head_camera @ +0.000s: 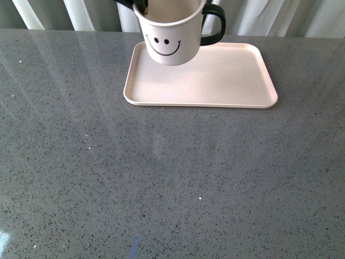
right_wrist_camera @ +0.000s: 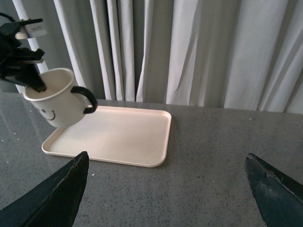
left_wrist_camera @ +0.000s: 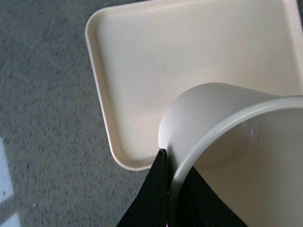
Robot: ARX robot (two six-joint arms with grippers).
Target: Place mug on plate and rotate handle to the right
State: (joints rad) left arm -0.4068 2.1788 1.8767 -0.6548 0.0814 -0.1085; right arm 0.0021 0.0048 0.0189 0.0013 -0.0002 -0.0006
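- A grey speckled table (head_camera: pixel 161 178) fills the near part of the scene. White curtains (right_wrist_camera: pixel 199 47) hang behind its far edge.
- A flat pink tray (head_camera: pixel 237 81) lies on the far part of the table, a bit to the right of the middle.
- The white mug (head_camera: pixel 172 46) is up in the air over the far left part of the tray. It looks clear of the tray, not touching it.
- The mug is tipped, not straight up. Its open top shows the inside of the mug.
- The black smiley face (head_camera: pixel 163 46) looks toward the near side.
- The black handle (head_camera: pixel 215 24) sticks out to the right.
- The left gripper (left_wrist_camera: pixel 176 184) is clenched on the mug's rim, at the far left side. One of its black fingers (left_wrist_camera: pixel 151 194) sits outside the wall and the other sits inside the mug.
- The right gripper (right_wrist_camera: pixel 165 158) is spread wide with nothing in it. It is low over the table, on the near side of the tray and a bit to its right, and it points toward the curtains.
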